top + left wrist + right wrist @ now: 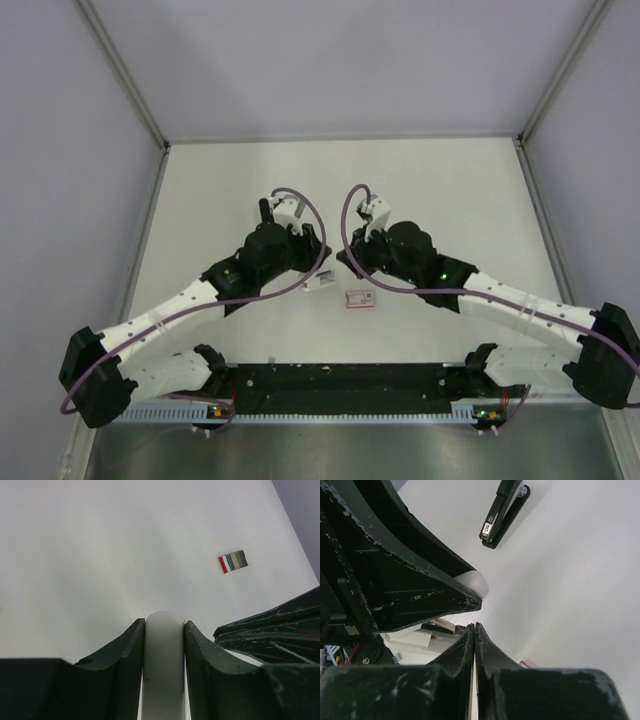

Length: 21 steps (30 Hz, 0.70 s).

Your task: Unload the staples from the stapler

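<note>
The left hand (164,626) is pinching the stapler (163,675), a white rounded body that fills the gap between its two fingers, above the worktop (100,555). The right hand (474,630) is just beside it. Its fingers are pressed together with only a thin pale line between them, and we cannot tell if this line is the staples or only the worktop behind. The strip itself we cannot make out for sure. In the right wrist view a shiny metal channel (440,626) shows under the white body, and we judge that the staples are there or at the right fingertips. The risk we see: if the right hand pulls at an angle, the strip can break into pieces or drop somewhere near the red-and-white box (233,561). The stapler can also turn in the left fingers, because a round body gives little grip. A black stapler (502,511) lies well apart
</note>
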### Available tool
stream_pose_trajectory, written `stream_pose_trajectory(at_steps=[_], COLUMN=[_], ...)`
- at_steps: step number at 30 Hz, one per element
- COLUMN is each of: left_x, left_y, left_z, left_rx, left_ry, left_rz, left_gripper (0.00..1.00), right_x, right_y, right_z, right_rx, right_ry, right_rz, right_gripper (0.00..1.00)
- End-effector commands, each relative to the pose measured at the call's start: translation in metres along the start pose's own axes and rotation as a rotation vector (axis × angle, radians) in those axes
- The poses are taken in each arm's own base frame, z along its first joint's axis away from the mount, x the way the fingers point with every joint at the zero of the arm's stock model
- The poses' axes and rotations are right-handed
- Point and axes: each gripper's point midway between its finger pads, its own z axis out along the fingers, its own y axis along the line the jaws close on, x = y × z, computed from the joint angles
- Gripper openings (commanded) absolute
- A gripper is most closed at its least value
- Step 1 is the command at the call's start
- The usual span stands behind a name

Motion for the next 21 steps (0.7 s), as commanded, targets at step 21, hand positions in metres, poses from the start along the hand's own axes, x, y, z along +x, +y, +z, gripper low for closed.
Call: stream_pose_trajectory(at_steps=[21], left_x=[-0.06], left_y=[-0.018], left_z=[-0.008], left_rx=[0.067], left_ry=[-0.184], left_rz=[-0.082], left_gripper=[0.0], right_x=[0.025], right_y=[0.017], right_z=[0.032], right_rx=[-0.132], right_ry=[0.007], right_rz=[0.077], right_gripper=[0.0])
